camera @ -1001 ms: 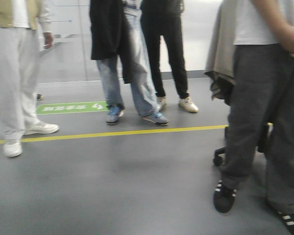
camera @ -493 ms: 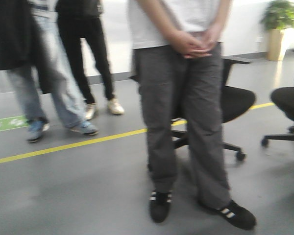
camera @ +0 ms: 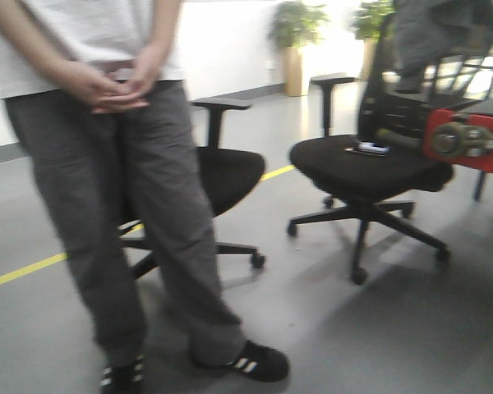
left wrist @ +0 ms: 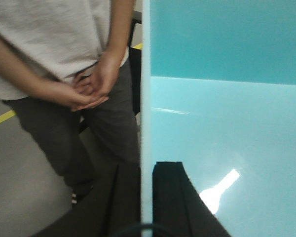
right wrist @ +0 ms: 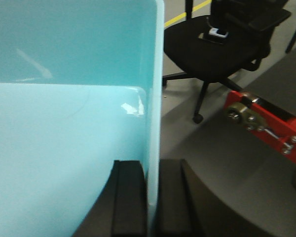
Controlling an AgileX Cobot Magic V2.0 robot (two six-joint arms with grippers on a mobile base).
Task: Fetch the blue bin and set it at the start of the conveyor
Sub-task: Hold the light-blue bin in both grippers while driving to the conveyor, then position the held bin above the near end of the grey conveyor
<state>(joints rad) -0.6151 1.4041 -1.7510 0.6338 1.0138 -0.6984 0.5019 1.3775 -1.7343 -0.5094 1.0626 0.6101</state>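
Observation:
Both wrist views are filled by the pale aqua blue bin [left wrist: 227, 123], which is held up between my two arms. My left gripper [left wrist: 146, 197] is shut on its left wall, one finger [left wrist: 172, 197] inside the tub. My right gripper [right wrist: 153, 197] is shut on the bin's [right wrist: 64, 123] right wall in the same way. The conveyor start shows as a red frame end with silver bolts [camera: 468, 139] at the far right of the front view, and to the right of the bin [right wrist: 264, 121] in the right wrist view. Neither gripper nor the bin appears in the front view.
A person in grey trousers [camera: 123, 205] stands close at the front left, hands clasped. Two black office chairs [camera: 361, 164] [camera: 222, 172] stand between that person and the conveyor. A yellow floor line [camera: 25, 271] runs across the grey floor, and potted plants [camera: 296, 33] are at the back.
The front view has swung to the right. The other standing people have left the frame. The red conveyor frame has come into view.

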